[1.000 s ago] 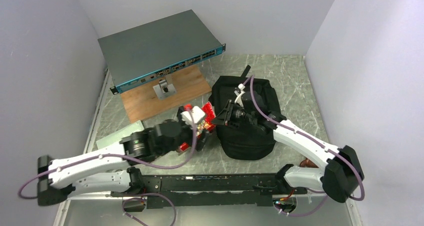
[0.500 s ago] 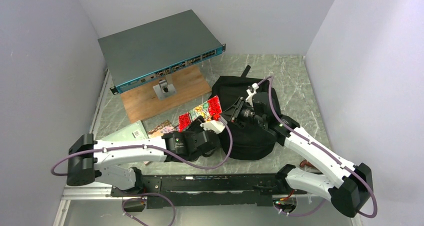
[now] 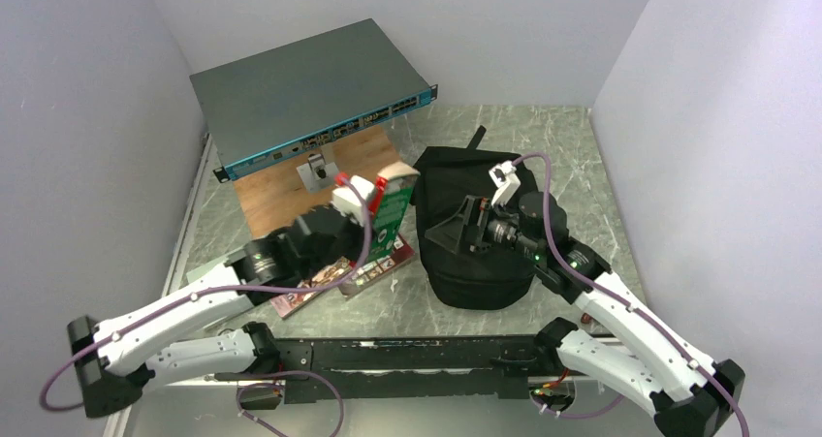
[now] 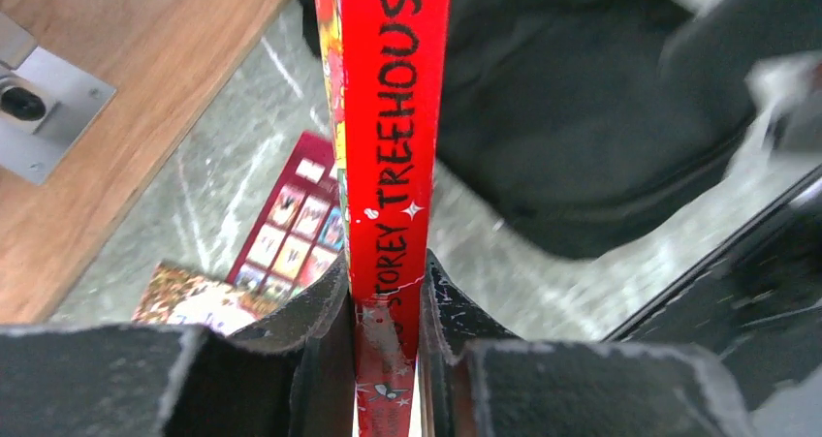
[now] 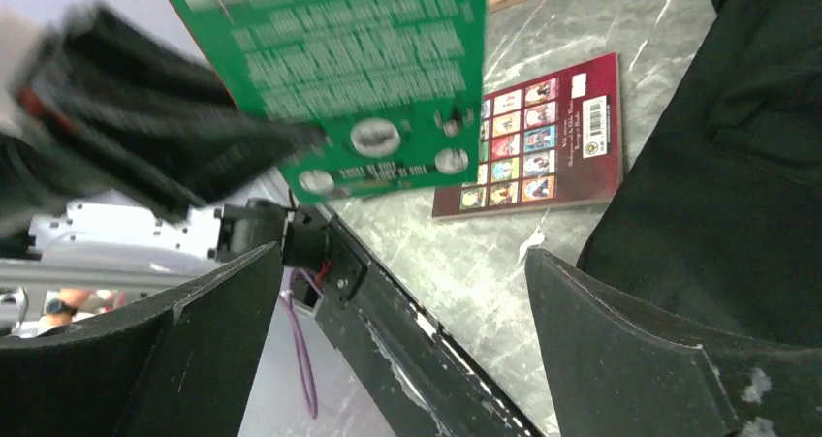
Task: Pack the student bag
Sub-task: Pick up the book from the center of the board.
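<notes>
The student bag (image 3: 485, 263) is a black fabric backpack lying on the marble table right of centre; it also shows in the left wrist view (image 4: 582, 117) and the right wrist view (image 5: 746, 146). My left gripper (image 3: 371, 207) (image 4: 388, 301) is shut on a book (image 3: 393, 200) with a red spine (image 4: 388, 117) and a green back cover (image 5: 359, 78), held on edge above the table just left of the bag. My right gripper (image 3: 448, 232) (image 5: 402, 311) hangs over the bag's left part, open, with nothing between its fingers (image 5: 630, 340).
A maroon book (image 3: 383, 261) (image 5: 538, 137) and another colourful book (image 3: 310, 296) lie flat on the table below the held book. A grey network switch (image 3: 310, 98) rests at the back left over a wooden board (image 3: 320, 180) with a metal bracket (image 3: 318, 173). Walls close in on both sides.
The book passed from my right gripper to my left: the left closed on it and held it on edge, while the right opened and drew back to the right over the bag.
</notes>
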Robot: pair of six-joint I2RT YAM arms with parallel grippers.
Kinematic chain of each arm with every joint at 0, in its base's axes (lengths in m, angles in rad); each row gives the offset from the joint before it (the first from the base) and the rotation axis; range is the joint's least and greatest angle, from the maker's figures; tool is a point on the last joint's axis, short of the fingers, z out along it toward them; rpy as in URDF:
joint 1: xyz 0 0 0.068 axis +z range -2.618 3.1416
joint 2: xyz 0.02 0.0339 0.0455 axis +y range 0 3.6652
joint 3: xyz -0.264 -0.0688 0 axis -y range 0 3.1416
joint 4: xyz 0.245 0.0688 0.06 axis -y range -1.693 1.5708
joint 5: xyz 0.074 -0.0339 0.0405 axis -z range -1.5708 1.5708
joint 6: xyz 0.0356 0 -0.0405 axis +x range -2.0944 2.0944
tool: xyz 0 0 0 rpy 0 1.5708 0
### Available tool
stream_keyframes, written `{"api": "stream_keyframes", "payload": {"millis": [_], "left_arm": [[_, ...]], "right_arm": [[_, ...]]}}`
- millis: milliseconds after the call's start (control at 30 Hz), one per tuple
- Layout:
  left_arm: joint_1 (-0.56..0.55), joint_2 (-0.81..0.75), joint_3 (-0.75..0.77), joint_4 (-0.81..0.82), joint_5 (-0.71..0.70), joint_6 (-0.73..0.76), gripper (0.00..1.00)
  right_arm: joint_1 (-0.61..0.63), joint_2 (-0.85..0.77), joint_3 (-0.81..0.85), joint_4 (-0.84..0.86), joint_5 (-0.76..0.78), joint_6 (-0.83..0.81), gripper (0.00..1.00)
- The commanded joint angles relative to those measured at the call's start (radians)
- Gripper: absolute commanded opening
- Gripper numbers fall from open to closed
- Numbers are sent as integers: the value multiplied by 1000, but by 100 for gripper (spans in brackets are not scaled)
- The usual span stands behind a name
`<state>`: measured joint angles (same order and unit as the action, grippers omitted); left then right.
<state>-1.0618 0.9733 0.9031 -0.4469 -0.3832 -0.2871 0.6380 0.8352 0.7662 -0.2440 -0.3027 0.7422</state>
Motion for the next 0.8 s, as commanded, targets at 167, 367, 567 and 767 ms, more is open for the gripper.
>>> {"api": "stream_keyframes", "payload": {"millis": [167, 367, 567, 767], "left_arm": [[297, -83, -19, 524, 566, -480, 0], [333, 75, -62, 974, 742, -821, 0], [316, 212, -109, 1341, 778, -1058, 0], [279, 254, -158, 1518, 706, -1122, 0]], "right_arm": [[-1, -217, -270, 404, -211, 206, 99], [0, -257, -358, 620, -124, 422, 100], [0, -310, -392, 703, 41, 511, 99], [0, -343, -421, 688, 163, 602, 78]]}}
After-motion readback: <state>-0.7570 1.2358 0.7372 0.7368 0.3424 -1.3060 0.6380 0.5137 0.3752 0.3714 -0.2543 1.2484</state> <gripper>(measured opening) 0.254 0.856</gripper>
